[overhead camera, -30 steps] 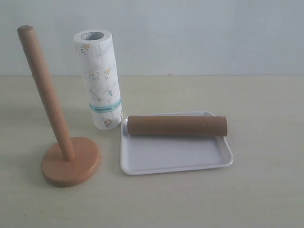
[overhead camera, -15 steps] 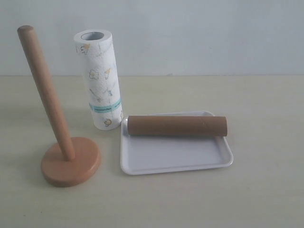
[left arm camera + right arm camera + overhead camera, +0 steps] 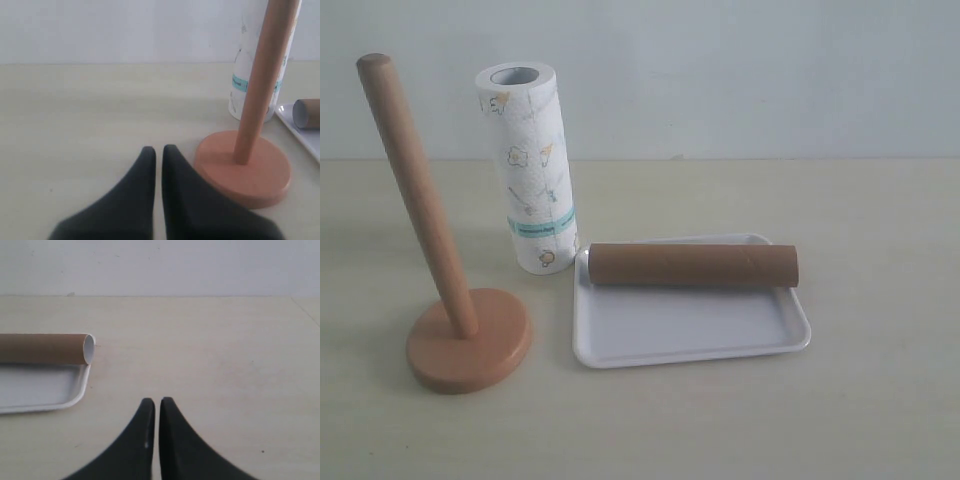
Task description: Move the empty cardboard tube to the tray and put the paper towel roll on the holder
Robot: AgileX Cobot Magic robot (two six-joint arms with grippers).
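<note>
1. I see the empty cardboard tube lying on its side along the far edge of the tray.
2. The paper towel roll stands upright on the table by the tray's corner, apart from the holder.
3. My left gripper hovers high near the holder's base, fingers pressed together, empty.
4. My right gripper points nearly level, well above the table, likewise closed on nothing.

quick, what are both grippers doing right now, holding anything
Left gripper: closed, holding nothing, well above the table, short of the holder.
Right gripper: closed, holding nothing, apart from the empty cardboard tube.
</note>
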